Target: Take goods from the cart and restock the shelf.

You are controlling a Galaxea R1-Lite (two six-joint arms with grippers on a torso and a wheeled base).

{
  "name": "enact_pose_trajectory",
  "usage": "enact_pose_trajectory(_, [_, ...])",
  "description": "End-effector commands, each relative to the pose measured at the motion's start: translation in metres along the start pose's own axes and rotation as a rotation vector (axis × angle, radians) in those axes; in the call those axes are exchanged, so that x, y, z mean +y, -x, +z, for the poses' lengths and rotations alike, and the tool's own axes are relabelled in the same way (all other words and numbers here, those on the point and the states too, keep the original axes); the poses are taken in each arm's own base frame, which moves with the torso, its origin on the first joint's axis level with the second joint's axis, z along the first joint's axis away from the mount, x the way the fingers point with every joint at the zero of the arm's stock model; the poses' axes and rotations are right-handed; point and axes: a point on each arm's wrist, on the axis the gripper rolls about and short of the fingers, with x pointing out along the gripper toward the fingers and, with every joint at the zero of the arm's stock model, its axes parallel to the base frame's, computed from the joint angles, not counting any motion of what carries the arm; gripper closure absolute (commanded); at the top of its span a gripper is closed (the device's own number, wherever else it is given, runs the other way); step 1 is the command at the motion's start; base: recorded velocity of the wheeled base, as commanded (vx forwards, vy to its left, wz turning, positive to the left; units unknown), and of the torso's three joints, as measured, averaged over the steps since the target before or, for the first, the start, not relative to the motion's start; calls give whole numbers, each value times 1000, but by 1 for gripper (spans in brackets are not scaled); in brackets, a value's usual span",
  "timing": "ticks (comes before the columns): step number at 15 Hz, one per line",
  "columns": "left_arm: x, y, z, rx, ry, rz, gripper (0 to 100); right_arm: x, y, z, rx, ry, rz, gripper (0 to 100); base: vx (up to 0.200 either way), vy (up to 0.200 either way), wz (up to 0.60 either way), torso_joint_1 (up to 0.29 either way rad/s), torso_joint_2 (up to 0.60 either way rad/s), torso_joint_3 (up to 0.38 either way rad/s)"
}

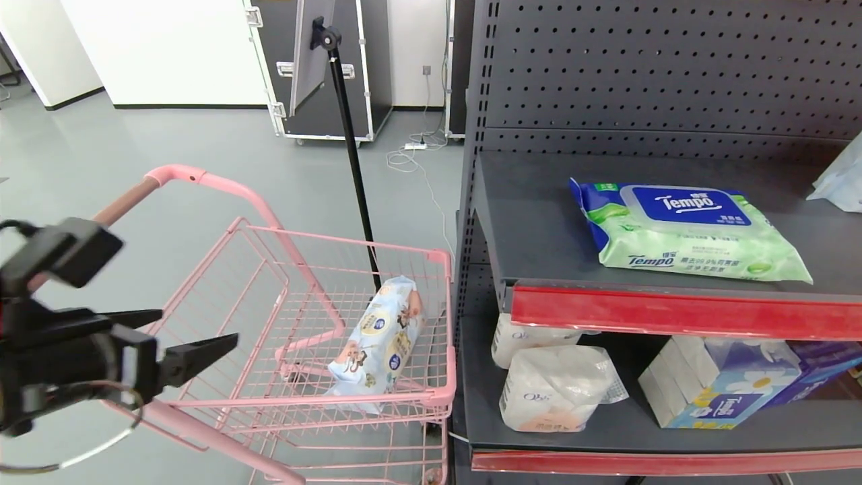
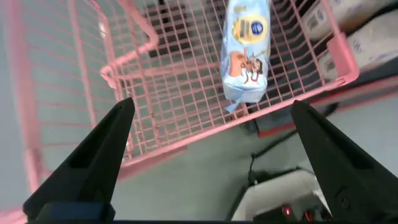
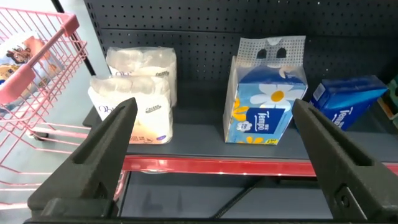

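A pale blue pack of wipes [image 1: 380,337] lies in the pink wire cart [image 1: 296,283]. My left gripper [image 1: 199,325] hovers open above the cart's near-left side with nothing held. The left wrist view looks down between its open fingers [image 2: 93,168] at the pack of wipes [image 2: 247,50] in the cart [image 2: 168,93]. My right gripper [image 3: 214,104] is open and faces the grey shelf's lower level [image 3: 205,134]. On the upper level [image 1: 532,222] lies a green and blue wet-wipe pack [image 1: 687,232].
The lower level holds white tissue packs [image 1: 552,387], a blue daisy tissue bundle [image 1: 714,387] and a dark blue box [image 1: 821,364]. A pale pack [image 1: 842,178] sits at the upper level's right edge. A black stand pole [image 1: 353,168] rises behind the cart.
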Motion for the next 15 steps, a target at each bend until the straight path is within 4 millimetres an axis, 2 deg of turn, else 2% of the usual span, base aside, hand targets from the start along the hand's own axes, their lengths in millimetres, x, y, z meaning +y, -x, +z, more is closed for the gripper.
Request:
enact_pose_trajectory(1, [-14, -113, -9, 286, -39, -90, 0, 0, 0, 0, 0, 0, -2, 0, 0, 0, 0, 0, 0, 0])
enact_pose_trajectory(3, [-20, -140, -18, 317, -52, -107, 0, 0, 0, 0, 0, 0, -2, 0, 0, 0, 0, 0, 0, 0])
enact_pose_trajectory(4, [-24, -149, -24, 351, -59, -113, 0, 0, 0, 0, 2, 0, -2, 0, 0, 0, 0, 0, 0, 0])
enact_pose_trajectory(5, [-24, -151, -25, 354, -60, -115, 0, 0, 0, 0, 2, 0, -2, 0, 0, 0, 0, 0, 0, 0])
enact_pose_trajectory(6, [-27, -166, -31, 394, -64, -121, 0, 0, 0, 0, 2, 0, -2, 0, 0, 0, 0, 0, 0, 0])
enact_pose_trajectory(8, [-30, -181, -34, 414, -66, -129, 0, 0, 0, 0, 2, 0, -2, 0, 0, 0, 0, 0, 0, 0])
enact_pose_trajectory(12, [-35, -195, -30, 410, -78, -142, 0, 0, 0, 0, 2, 0, -2, 0, 0, 0, 0, 0, 0, 0])
enact_pose_trajectory(15, [-50, -205, -31, 417, -106, -173, 0, 0, 0, 0, 2, 0, -3, 0, 0, 0, 0, 0, 0, 0])
